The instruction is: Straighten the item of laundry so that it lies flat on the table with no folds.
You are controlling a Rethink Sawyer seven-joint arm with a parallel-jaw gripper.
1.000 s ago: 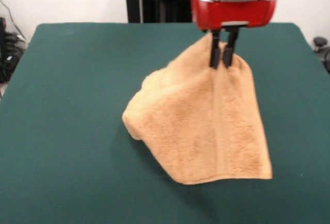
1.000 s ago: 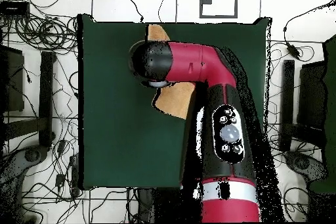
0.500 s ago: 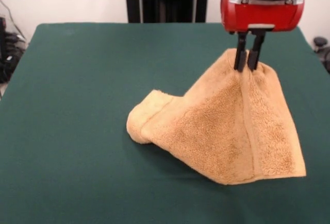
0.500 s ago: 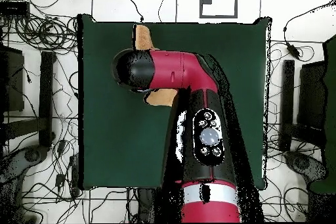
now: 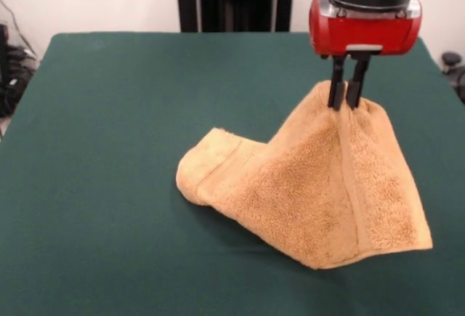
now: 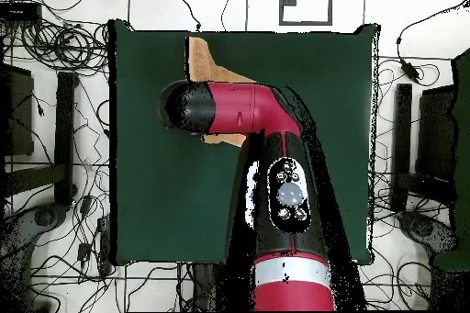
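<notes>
My claw [image 5: 346, 104] pinches the top of the orange-tan towel [image 5: 320, 185], its two black fingers closed together on a peak of cloth, and the towel hangs from that pinch like a small tent over the right-hand part of the green table [image 5: 109, 112] in the front view. The lower hem rests on the felt near the front edge, while a rolled, doubled fold trails away to the left and lies on the table. Seen from overhead, my arm covers most of the towel [image 6: 204, 57]; only a tan corner shows beyond it and a scrap beneath it. The risks, as I judge them: if I let go here, the raised cloth may collapse onto itself and add a fold instead of removing one; if I pull sideways too quickly, the whole towel may slide along the felt with the rolled end tucked under; and the thin pinch of terry may slip from my fingers mid-drag. The towel's long axis appears to run from the rolled left end up to my grip, slanting upward to the right, with the woven band running down from the pinch to the near hem.
</notes>
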